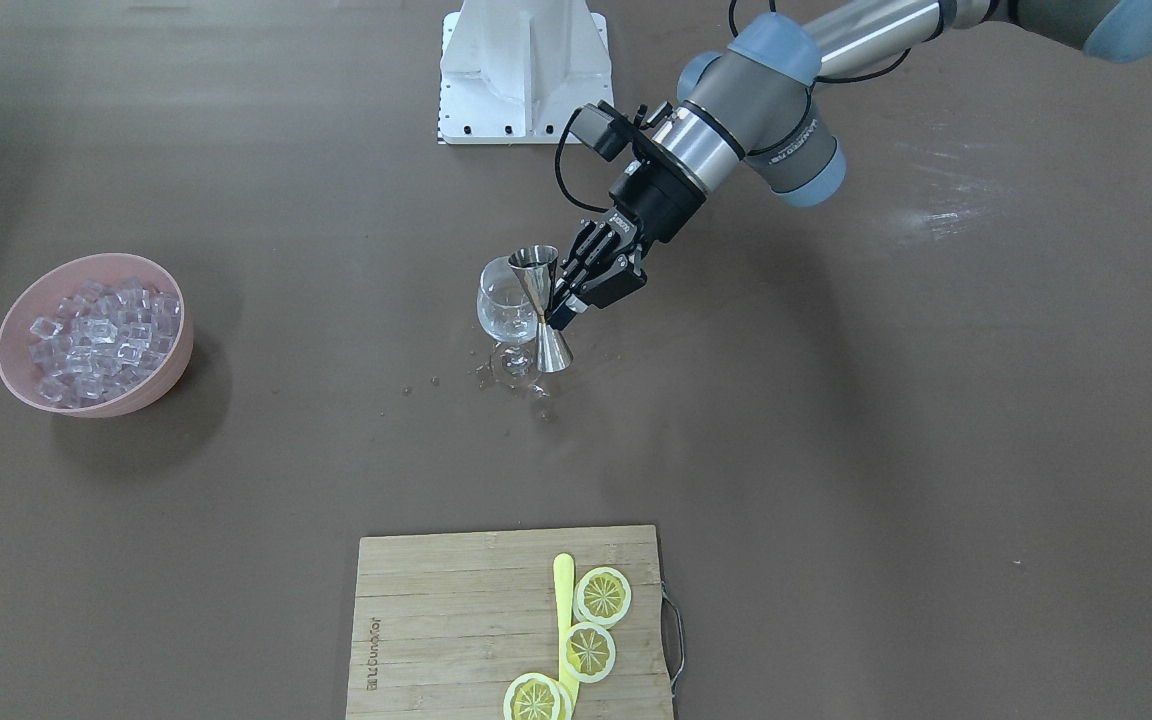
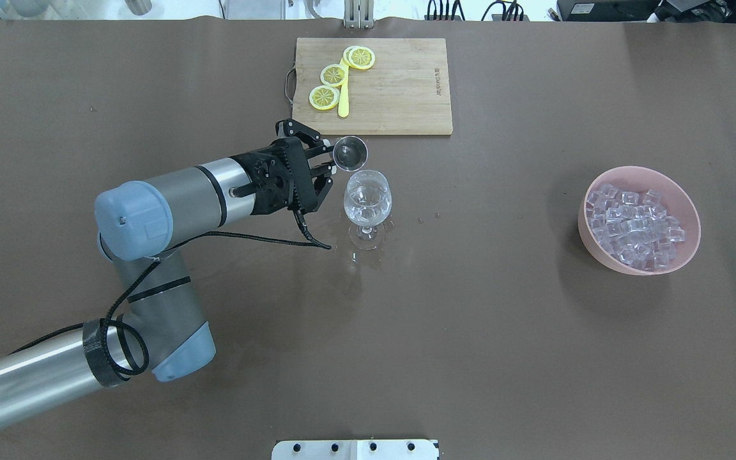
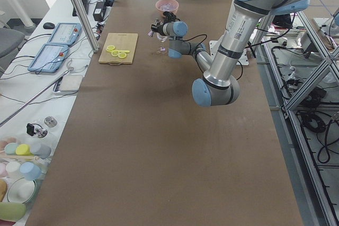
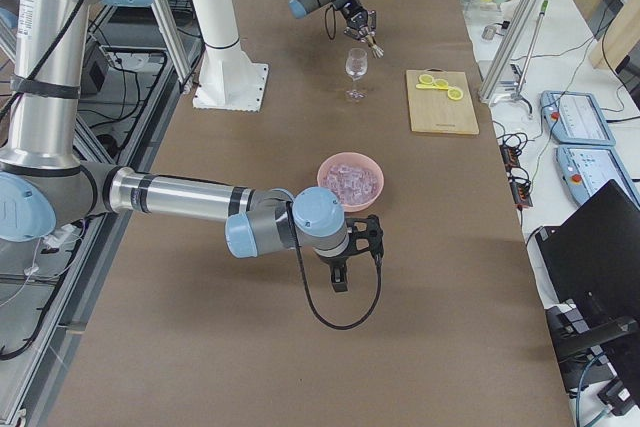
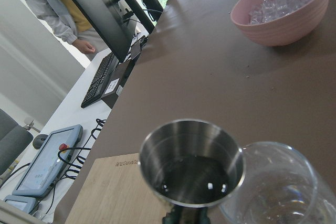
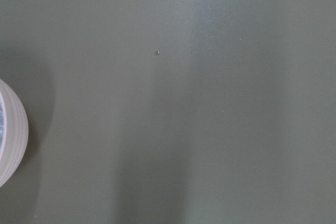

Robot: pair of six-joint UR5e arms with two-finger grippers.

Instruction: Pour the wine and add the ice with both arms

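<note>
My left gripper (image 1: 550, 316) (image 2: 331, 161) is shut on the waist of a steel double-cone jigger (image 1: 540, 300) (image 2: 350, 153), held nearly upright beside the rim of a stemmed wine glass (image 1: 502, 308) (image 2: 367, 199). In the left wrist view the jigger (image 5: 191, 169) holds a little clear wine (image 5: 193, 181), and the glass (image 5: 278, 192) is at its right. Clear ice cubes (image 1: 101, 335) (image 2: 635, 223) fill a pink bowl (image 1: 8, 335) (image 2: 690, 220). My right gripper (image 4: 341, 279) shows only in the exterior right view, by the bowl (image 4: 350, 179); it is open.
A bamboo cutting board (image 1: 436, 620) (image 2: 400, 89) holds lemon slices (image 1: 603, 596) and a yellow stick. Clear droplets (image 1: 491, 378) lie around the glass's foot. A white pedestal (image 1: 521, 70) stands at the robot's side. The right wrist view shows the bowl's edge (image 6: 8, 140).
</note>
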